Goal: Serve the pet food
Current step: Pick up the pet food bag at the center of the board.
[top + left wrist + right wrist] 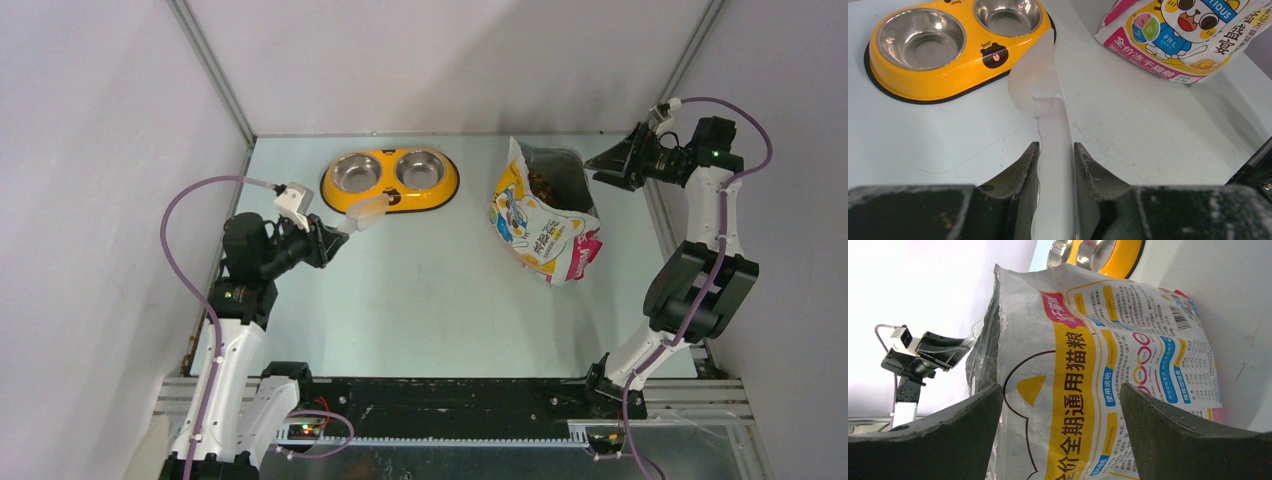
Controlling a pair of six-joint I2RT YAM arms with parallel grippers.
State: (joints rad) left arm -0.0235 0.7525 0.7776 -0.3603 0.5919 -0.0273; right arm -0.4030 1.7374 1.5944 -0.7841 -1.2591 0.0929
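1. Nearest: my left gripper (1055, 150) is clenched on the flat handle of the translucent scoop (1040, 80). The scoop's long axis runs straight out from the jaws. Its cup end points toward the far side and overlaps the edge of the yellow feeder (938, 82) in the wrist view. The cup looks empty.
2. Mid-table (430, 300): bare surface between scoop and bag.
3. Far left: both steel bowls of the feeder hold nothing, so no serving is done yet.
4. Far right: the bag (535, 225) is on the table, cat print facing the arms. Its long axis runs from the pink base, nearer me, to the open mouth, farther off. The mouth faces up and away. I cannot tell whether it stands straight or leans back.
5. The pet food (545, 183) shows as dark pieces inside that mouth, all of it in the bag. It is a loose heap with no axis of its own.
6. Farthest: my right gripper (612, 165) is spread wide and grasps nothing. It sits just beside the mouth's right rim, and I cannot tell whether it touches.
7. Judgement: the step in hand is grasping the bag with the right gripper.
8. Next move calls for closing the right jaws on the bag's rim.
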